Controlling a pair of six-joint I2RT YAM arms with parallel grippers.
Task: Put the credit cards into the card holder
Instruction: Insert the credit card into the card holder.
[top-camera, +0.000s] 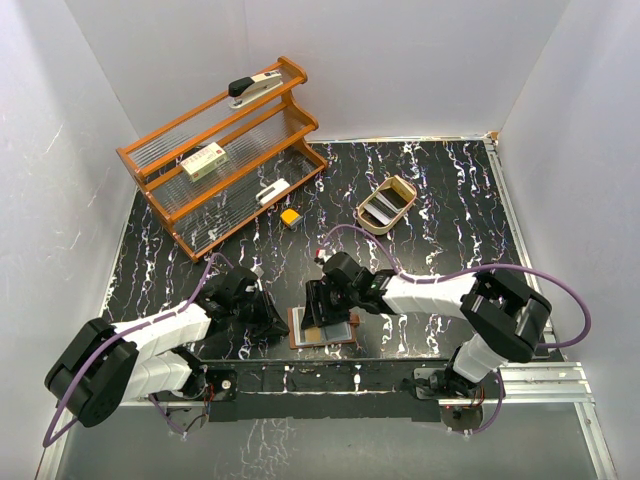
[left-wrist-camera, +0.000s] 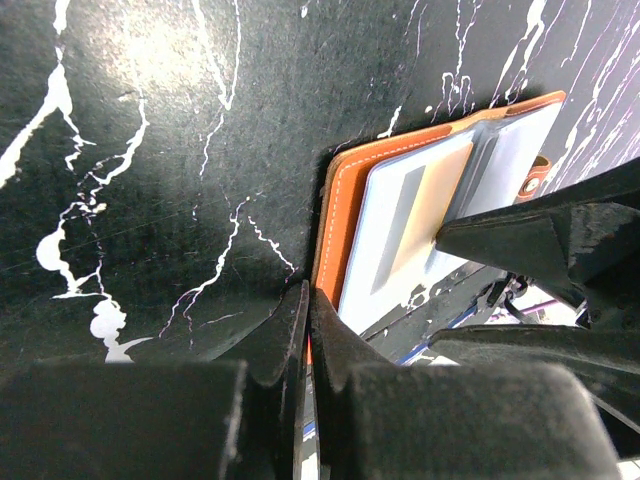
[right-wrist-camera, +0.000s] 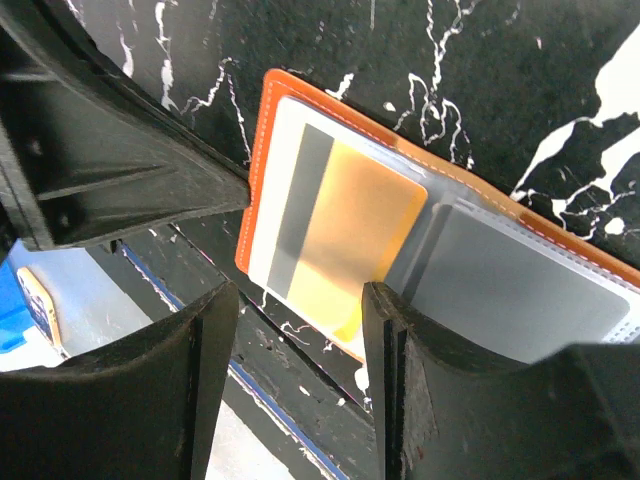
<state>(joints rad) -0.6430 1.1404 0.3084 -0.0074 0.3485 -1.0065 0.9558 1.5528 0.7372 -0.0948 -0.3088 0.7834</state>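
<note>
The card holder (top-camera: 338, 334) lies open near the table's front edge, its orange-brown cover (right-wrist-camera: 258, 180) down and grey pockets (right-wrist-camera: 520, 280) up. My left gripper (left-wrist-camera: 308, 300) is shut on the holder's left rim (left-wrist-camera: 335, 215). A credit card (right-wrist-camera: 340, 225) with a grey stripe and a gold sheen rests on the left page, one end tucked under the grey pocket. My right gripper (right-wrist-camera: 300, 340) hovers over it, open, with a finger on either side of the card's free end and a gap on the left. More pale credit cards (top-camera: 384, 206) lie in the tray.
A tan oval wooden tray (top-camera: 403, 186) sits at the back right. An orange wooden rack (top-camera: 225, 150) with a stapler (top-camera: 255, 85) on top stands at the back left. A small yellow block (top-camera: 291, 216) lies in front of the rack. The metal rail (top-camera: 540, 375) runs along the front edge.
</note>
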